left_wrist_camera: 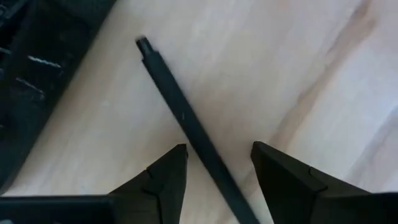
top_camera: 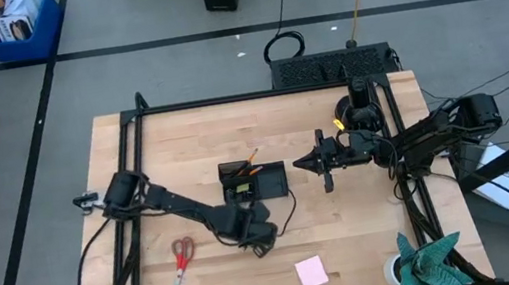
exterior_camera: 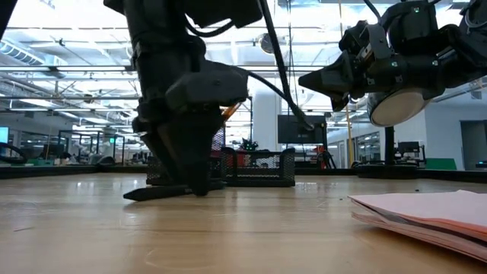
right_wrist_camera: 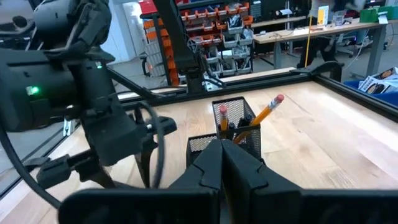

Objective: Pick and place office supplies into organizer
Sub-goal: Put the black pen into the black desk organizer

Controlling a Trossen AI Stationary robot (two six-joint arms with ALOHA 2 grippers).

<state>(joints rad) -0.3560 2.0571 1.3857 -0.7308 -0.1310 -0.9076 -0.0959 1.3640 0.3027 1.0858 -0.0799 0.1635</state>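
A thin dark pen (left_wrist_camera: 174, 99) lies flat on the wooden table, just in front of the black organizer (top_camera: 255, 181). My left gripper (left_wrist_camera: 219, 148) points down over the pen and is open, one finger on each side of the pen's nearer half, not touching it. In the low view the left gripper (exterior_camera: 183, 171) reaches down to the tabletop. Orange pencils (right_wrist_camera: 264, 115) stand in the organizer's mesh cup. The red-handled scissors (top_camera: 182, 265) and the pink sticky-note pad (top_camera: 311, 272) lie flat on the table. My right gripper (top_camera: 303, 163) hangs shut to the organizer's right, pointing level at it.
A green plant in a white pot (top_camera: 422, 264) stands at the near right corner. A black frame (top_camera: 126, 162) runs along the table's sides. The round black camera mount (top_camera: 355, 107) sits at the far right. The pink pad (exterior_camera: 434, 213) lies close to the low camera.
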